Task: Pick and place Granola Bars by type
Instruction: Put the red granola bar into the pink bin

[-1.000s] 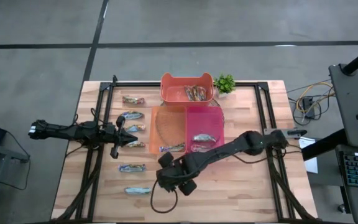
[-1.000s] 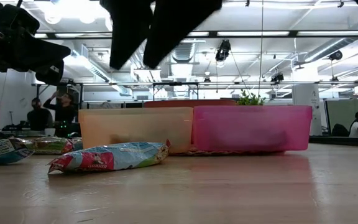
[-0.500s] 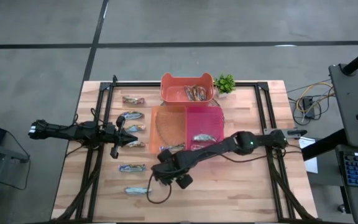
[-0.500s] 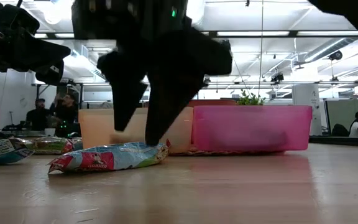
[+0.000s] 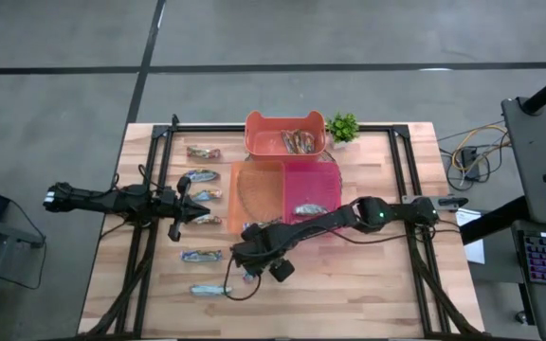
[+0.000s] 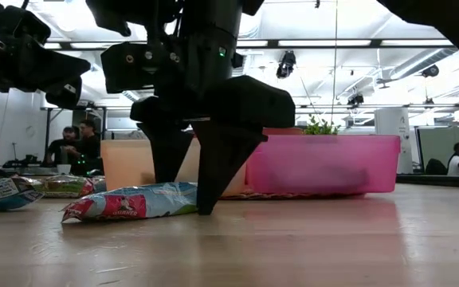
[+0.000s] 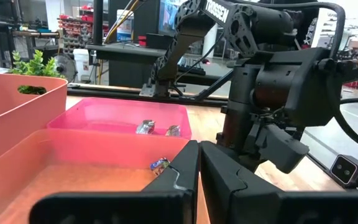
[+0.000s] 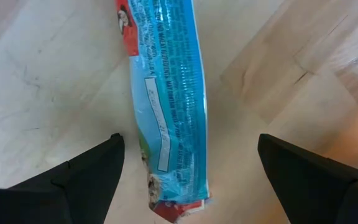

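Observation:
My right gripper is open and points straight down over a blue-silver granola bar that lies flat on the table in front of the orange bin. Its fingers stand on either side of the bar's end, down at table level, without visibly touching it. In the high view the right gripper hides most of that bar. My left gripper is shut and waits over the table's left part, beside a column of loose bars.
A translucent orange bin and a pink bin holding a bar stand mid-table. Behind them are a coral tub with brownish bars and a small plant. Several loose bars lie left, including two nearer the near edge. People are in the room beyond.
My right gripper has come down from well above the table to table level and shifted slightly toward the far edge. It now straddles the end of the blue-silver bar by the orange bin. The bar has stayed in place.

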